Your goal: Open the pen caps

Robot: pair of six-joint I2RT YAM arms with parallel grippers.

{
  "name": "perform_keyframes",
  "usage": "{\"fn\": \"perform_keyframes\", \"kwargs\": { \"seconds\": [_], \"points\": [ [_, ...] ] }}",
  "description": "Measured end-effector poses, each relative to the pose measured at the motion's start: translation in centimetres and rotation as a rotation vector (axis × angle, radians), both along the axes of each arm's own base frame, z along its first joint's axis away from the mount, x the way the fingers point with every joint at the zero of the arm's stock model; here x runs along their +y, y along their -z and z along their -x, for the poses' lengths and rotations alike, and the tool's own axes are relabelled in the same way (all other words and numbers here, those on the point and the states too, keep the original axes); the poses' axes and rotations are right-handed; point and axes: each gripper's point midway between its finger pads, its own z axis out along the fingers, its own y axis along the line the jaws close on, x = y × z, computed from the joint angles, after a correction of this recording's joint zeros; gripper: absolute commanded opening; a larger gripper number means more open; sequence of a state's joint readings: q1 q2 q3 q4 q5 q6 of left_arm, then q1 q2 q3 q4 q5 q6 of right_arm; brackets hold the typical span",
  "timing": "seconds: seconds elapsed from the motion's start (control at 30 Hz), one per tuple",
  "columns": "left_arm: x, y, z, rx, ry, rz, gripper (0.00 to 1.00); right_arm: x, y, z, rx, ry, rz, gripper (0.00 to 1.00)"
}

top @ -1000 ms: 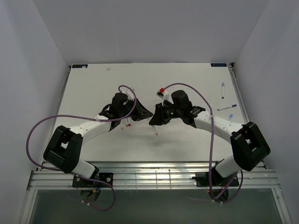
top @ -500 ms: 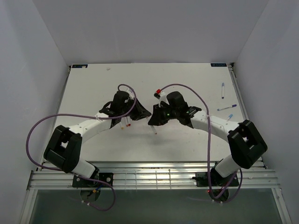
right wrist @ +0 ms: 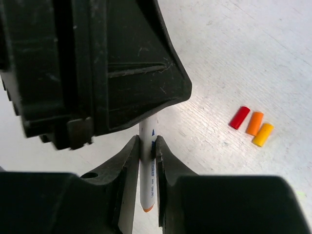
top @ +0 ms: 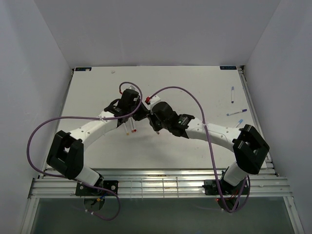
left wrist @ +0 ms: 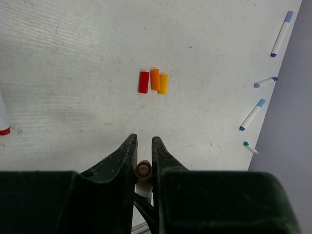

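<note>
One white-barrelled pen (right wrist: 147, 178) is held between both grippers near the table's middle. My left gripper (left wrist: 144, 140) is shut on its brownish-orange cap (left wrist: 143, 169), seen end-on between the fingers. My right gripper (right wrist: 147, 140) is shut on the white barrel, whose orange end (right wrist: 148, 208) points toward the camera. The two grippers meet nose to nose in the top view, left (top: 140, 114) and right (top: 154, 120). Three loose caps lie side by side on the table: red (left wrist: 143, 82), orange (left wrist: 155, 79) and yellow (left wrist: 163, 84). They are hidden in the top view.
Three uncapped pens (top: 130, 128) lie just in front of the left gripper. Several pens with blue, purple and green ends lie near the table's right edge (top: 237, 112), also in the left wrist view (left wrist: 252, 114). A red-tipped pen (left wrist: 2, 119) sits at that view's left edge.
My right gripper has moved left with the pen to meet the left gripper. The left gripper has shifted slightly away from the bases and now grips the pen's cap end.
</note>
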State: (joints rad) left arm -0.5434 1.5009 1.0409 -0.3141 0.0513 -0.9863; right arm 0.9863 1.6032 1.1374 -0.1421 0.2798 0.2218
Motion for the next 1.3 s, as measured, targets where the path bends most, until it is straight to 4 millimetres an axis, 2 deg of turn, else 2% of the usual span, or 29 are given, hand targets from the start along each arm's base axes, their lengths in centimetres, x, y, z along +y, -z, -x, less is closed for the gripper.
{"fn": "perform_keyframes", "kwargs": {
  "seconds": [0.17, 0.37, 0.53, 0.67, 0.77, 0.83, 1.0, 1.07, 1.17, 1.23, 1.3],
  "points": [
    [1.1, -0.4, -0.4, -0.089, 0.046, -0.100, 0.00, 1.6, -0.1, 0.4, 0.081, -0.135, -0.153, 0.08],
    [3.5, -2.9, 0.8, -0.213, 0.064, -0.154, 0.00, 4.1, -2.2, 1.9, 0.157, -0.308, -0.429, 0.08],
    [4.2, -4.1, 1.8, -0.264, 0.045, -0.102, 0.00, 4.6, -3.5, 3.3, 0.296, -0.404, -0.686, 0.08],
    [4.8, -3.8, 2.0, -0.227, 0.012, -0.079, 0.00, 4.9, -3.6, 3.7, 0.352, -0.422, -0.732, 0.08],
    [5.5, -3.6, 1.9, -0.172, -0.051, -0.093, 0.00, 5.3, -3.4, 3.3, 0.343, -0.404, -0.682, 0.08],
    [6.7, -3.6, 1.4, -0.146, -0.127, -0.122, 0.00, 6.1, -3.6, 2.7, 0.302, -0.378, -0.625, 0.08],
    [9.5, -3.8, -0.2, -0.082, -0.299, -0.169, 0.00, 7.8, -3.9, 1.4, 0.127, -0.219, -0.404, 0.08],
    [10.8, -4.1, -1.6, -0.078, -0.360, -0.172, 0.00, 6.9, -2.1, 1.8, 0.097, -0.141, -0.268, 0.08],
    [12.2, -4.0, -3.4, -0.071, -0.402, -0.158, 0.00, 4.3, 1.7, 2.4, 0.089, -0.060, -0.064, 0.08],
    [12.4, -3.8, -3.8, -0.071, -0.401, -0.149, 0.00, 1.9, 3.8, 2.1, 0.086, -0.007, 0.058, 0.08],
    [12.1, -4.0, -3.8, -0.082, -0.385, -0.135, 0.00, 0.1, 4.9, 1.9, 0.089, 0.018, 0.128, 0.08]
  ]
}}
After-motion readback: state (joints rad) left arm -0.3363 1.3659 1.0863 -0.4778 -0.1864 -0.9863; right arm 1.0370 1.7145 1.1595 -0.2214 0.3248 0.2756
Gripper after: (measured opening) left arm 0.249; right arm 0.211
